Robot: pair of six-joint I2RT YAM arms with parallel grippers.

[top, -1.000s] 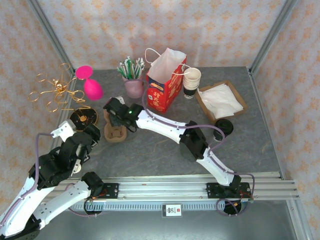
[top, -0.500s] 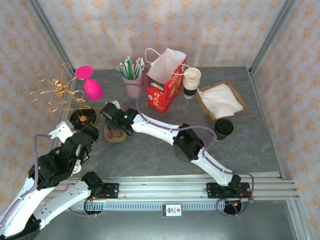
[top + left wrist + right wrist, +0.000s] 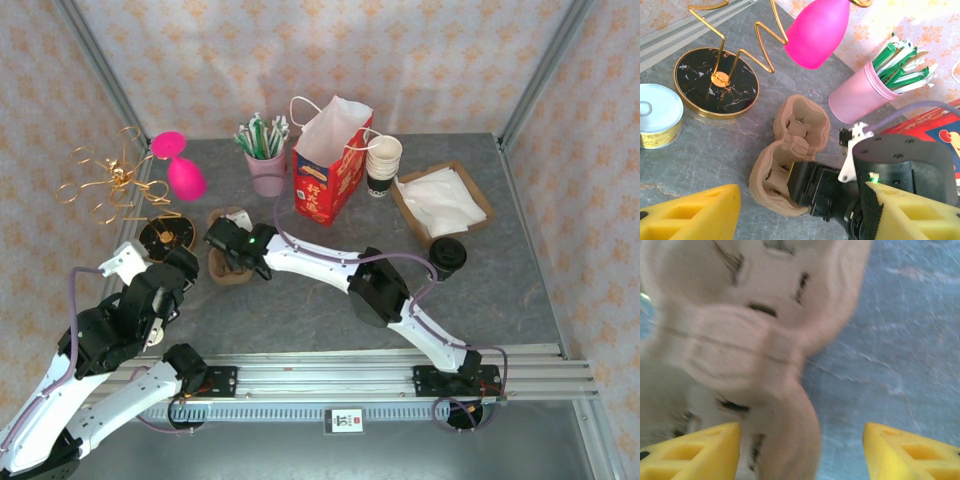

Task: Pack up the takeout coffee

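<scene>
A brown moulded-pulp cup carrier [image 3: 222, 270] with two ridged pockets is laid left of centre on the grey stone-look surface [image 3: 500, 280], its long axis running away from the arms. Bare room is left to its right. A stand's round black base [image 3: 165, 237] sits just beside it on the left. The right end effector [image 3: 228, 243] is spread over it, and the left end effector [image 3: 800, 215] is spread and empty.

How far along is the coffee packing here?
Done: nothing visibly packed; the bag stands open and the lidded cup sits apart from it. In hand: the right gripper, jaws apart, hovers at the empty carrier without clamping it. Left, likely: cup into carrier, carrier into bag.
</scene>
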